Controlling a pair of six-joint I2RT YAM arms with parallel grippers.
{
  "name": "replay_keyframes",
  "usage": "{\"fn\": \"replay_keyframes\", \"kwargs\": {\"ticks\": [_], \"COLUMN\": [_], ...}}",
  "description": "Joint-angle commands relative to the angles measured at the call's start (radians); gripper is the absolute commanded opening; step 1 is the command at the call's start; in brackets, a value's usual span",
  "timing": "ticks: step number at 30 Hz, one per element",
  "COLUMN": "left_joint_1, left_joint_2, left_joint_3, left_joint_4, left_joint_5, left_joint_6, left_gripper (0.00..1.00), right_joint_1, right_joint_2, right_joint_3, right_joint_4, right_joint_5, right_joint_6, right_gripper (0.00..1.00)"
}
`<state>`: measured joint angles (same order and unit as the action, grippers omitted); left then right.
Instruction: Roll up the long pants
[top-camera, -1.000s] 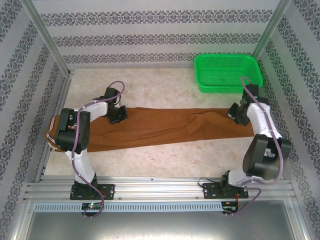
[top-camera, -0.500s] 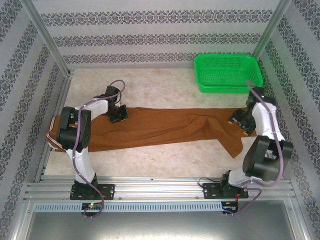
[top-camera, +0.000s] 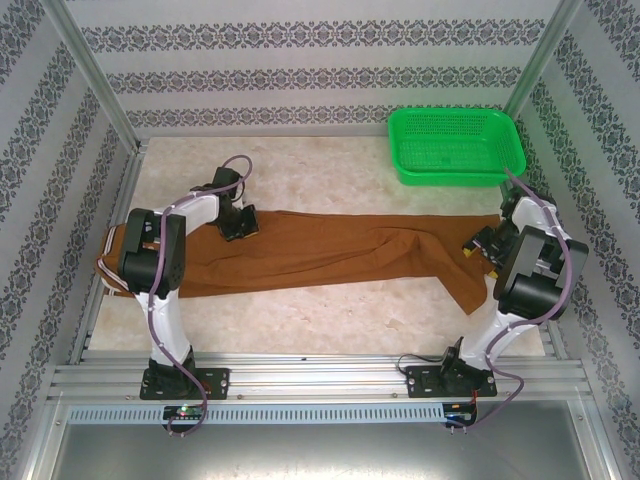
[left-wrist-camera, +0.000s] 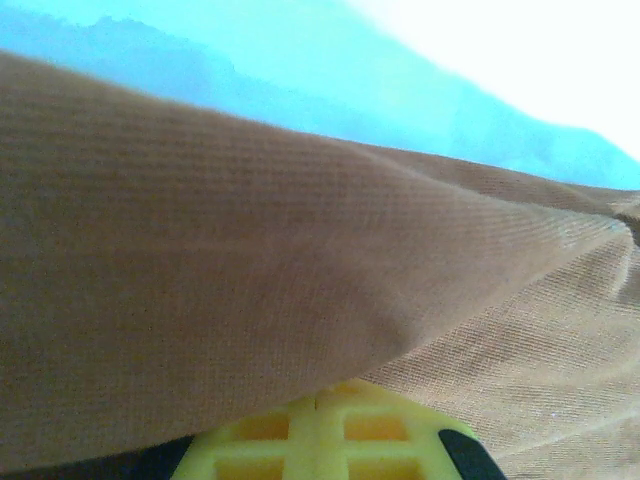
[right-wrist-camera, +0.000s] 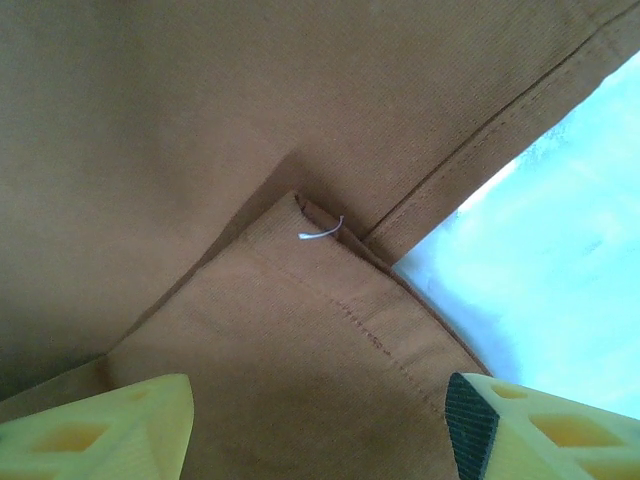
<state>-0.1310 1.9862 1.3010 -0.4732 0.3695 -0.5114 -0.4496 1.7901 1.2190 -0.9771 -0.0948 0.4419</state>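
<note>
The long pants (top-camera: 320, 255) lie stretched across the table (top-camera: 330, 180), with the waist at its left edge and the cuffs at the right, where one leg end (top-camera: 468, 292) splays out toward the near side. At the cuffs, the right gripper (top-camera: 480, 243) hovers with its jaws apart. Its wrist camera shows the stitched hem corner (right-wrist-camera: 330, 300) lying between the two yellow fingers (right-wrist-camera: 100, 430) but not clamped. The left gripper (top-camera: 235, 222) sits on the far edge of the cloth near the waist. A fold drapes over its one visible yellow finger (left-wrist-camera: 320, 440), and the jaws are closed. The main risk is likely a crooked start. If the right jaws close on one layer only, the splayed leg could trail behind and the roll could skew or come loose. A slack left hold could let the whole garment slide toward the right instead of rolling. The green basket (top-camera: 455, 145) stands at the far right, just beyond the cuffs, where a wide swing of the right arm might catch it.
</note>
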Motion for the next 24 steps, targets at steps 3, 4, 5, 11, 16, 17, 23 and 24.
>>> {"fn": "replay_keyframes", "kwargs": {"ticks": [3,4,5,11,16,17,23,24], "left_joint_1": [0.010,0.017,0.024,0.054,0.090,0.103,0.172,0.176], "left_joint_2": [0.044,0.038,0.030,0.010,-0.033,-0.042,-0.057,-0.054], "left_joint_3": [-0.013,-0.018,-0.025,-0.051,-0.119,-0.135,-0.200,-0.197], "left_joint_4": [-0.051,-0.052,-0.051,-0.055,-0.050,-0.052,-0.040,-0.040], "left_joint_5": [-0.004,0.000,0.001,-0.010,-0.026,-0.033,-0.049,-0.055], "left_joint_6": [0.032,0.034,0.036,0.053,0.060,0.067,0.076,0.079], "left_gripper": [0.00,0.00,0.00,0.00,0.00,0.00,0.00,0.00], "right_joint_1": [-0.005,-0.003,0.001,-0.002,-0.039,-0.048,-0.072,-0.072], "right_joint_2": [0.112,0.123,0.135,0.180,0.055,0.043,0.098,0.112], "right_joint_3": [0.001,0.006,0.012,0.081,0.178,0.212,0.454,0.487], "right_joint_4": [-0.006,-0.003,-0.002,-0.029,-0.061,-0.073,-0.188,-0.212], "right_joint_5": [-0.039,-0.048,-0.050,-0.032,0.078,0.098,0.172,0.170], "right_joint_6": [0.003,0.003,0.002,-0.011,0.014,0.016,0.001,-0.002], "right_gripper": [0.68,0.67,0.63,0.00,0.00,0.00,0.00,0.00]}}
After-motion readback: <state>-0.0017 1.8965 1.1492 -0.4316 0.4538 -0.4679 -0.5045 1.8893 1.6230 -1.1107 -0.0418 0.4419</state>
